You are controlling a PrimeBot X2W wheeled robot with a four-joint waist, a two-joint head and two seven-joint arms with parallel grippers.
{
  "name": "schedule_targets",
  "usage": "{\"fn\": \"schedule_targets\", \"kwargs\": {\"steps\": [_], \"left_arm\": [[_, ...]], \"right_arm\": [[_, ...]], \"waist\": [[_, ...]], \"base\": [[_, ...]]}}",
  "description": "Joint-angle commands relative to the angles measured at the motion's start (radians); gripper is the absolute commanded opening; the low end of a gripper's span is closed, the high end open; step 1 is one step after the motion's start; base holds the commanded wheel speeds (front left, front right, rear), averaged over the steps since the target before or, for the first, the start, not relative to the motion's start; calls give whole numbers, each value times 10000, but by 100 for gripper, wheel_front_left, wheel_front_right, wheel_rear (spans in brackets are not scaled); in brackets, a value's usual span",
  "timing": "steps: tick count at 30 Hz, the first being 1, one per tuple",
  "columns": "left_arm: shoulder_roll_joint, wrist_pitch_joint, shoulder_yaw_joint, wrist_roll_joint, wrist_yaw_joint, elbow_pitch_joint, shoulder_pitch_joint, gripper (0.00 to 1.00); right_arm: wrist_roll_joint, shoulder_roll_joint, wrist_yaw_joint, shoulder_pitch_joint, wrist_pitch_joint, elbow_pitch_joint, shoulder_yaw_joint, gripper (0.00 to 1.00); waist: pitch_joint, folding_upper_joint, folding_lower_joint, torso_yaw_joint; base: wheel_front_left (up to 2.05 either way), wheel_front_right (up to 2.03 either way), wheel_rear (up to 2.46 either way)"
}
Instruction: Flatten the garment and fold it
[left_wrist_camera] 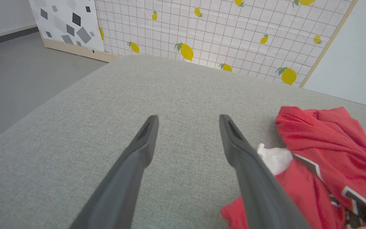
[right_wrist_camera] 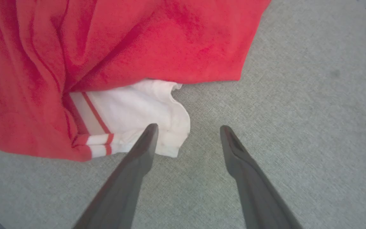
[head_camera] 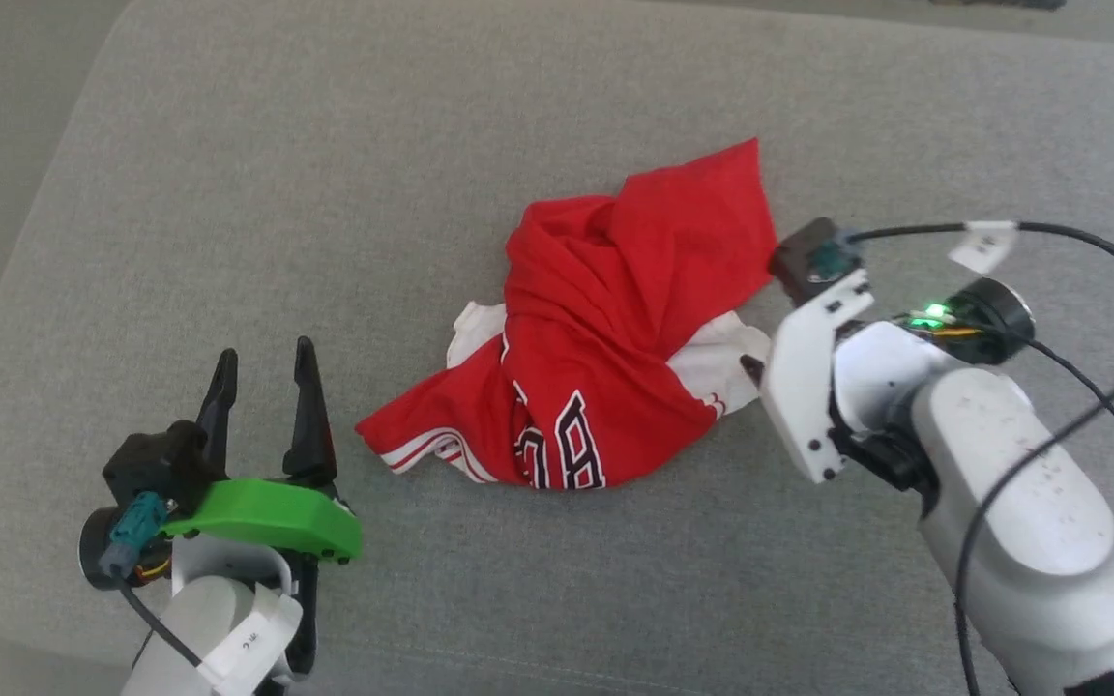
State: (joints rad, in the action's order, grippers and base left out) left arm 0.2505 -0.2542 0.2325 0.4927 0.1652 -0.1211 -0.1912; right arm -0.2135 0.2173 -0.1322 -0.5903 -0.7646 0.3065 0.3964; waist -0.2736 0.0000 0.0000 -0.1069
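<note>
A crumpled red jersey shirt [head_camera: 605, 319] lies heaped mid-cushion on a grey upholstered seat [head_camera: 325, 174], with dark white-edged numerals at its 6 o'clock edge. The left gripper [head_camera: 265, 350] sits at the shirt's 8 o'clock, fingers spread wide and empty, bare cushion between it and the cloth. The right gripper [right_wrist_camera: 188, 127], at 4 o'clock, is likewise wide and empty. One fingertip overlaps the white sleeve [right_wrist_camera: 145, 105]; contact cannot be told. A lemon-print panel [left_wrist_camera: 221, 31] stands beyond the seat.
</note>
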Motion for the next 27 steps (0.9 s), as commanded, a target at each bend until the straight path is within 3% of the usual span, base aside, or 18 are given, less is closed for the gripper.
{"fn": "schedule_targets", "kwargs": {"steps": [1, 10, 11, 12, 13, 17, 22, 27], "left_arm": [[-82, -73, -40, -138, -34, 26, -193, 100], [-442, -75, -233, -349, -265, -163, -329, 100], [-455, -75, -272, -363, -285, -182, -318, 100], [-466, -75, -317, -381, -309, -202, -296, 100], [-472, -75, -350, -394, -327, -217, -281, 100], [-454, -75, -485, -433, -406, -290, -218, 100], [-438, -75, -547, -438, -475, -383, -135, 100], [-391, -75, -577, -370, -524, -492, 20, 100]], "right_arm": [[-30, 38, 15, -252, -153, 212, 316, 100], [-958, 330, 15, -554, -748, 1217, 1857, 100], [-1108, 353, 15, -545, -764, 1253, 1896, 64], [-1236, 409, 15, -567, -706, 1239, 1951, 11], [-1344, 454, 15, -582, -600, 1216, 1938, 0], [-1783, 561, 15, -653, 155, 1108, 1168, 0], [-1848, 522, 15, -361, 1529, 895, -1270, 0], [-1499, 637, 15, 884, 1849, 268, -3607, 0]], "waist": [[-389, 0, 0, -269], [-586, 0, 0, -431], [-557, 0, 0, -411], [-526, 0, 0, -382], [-490, 0, 0, -354], [-276, 0, 0, -175], [88, 0, 0, 9], [427, 0, 0, 148]], "base": [[0, 0, 0], [0, 0, 0], [0, 0, 0], [0, 0, 0], [0, 0, 0], [0, 0, 0], [0, 0, 0], [0, 0, 0]]}}
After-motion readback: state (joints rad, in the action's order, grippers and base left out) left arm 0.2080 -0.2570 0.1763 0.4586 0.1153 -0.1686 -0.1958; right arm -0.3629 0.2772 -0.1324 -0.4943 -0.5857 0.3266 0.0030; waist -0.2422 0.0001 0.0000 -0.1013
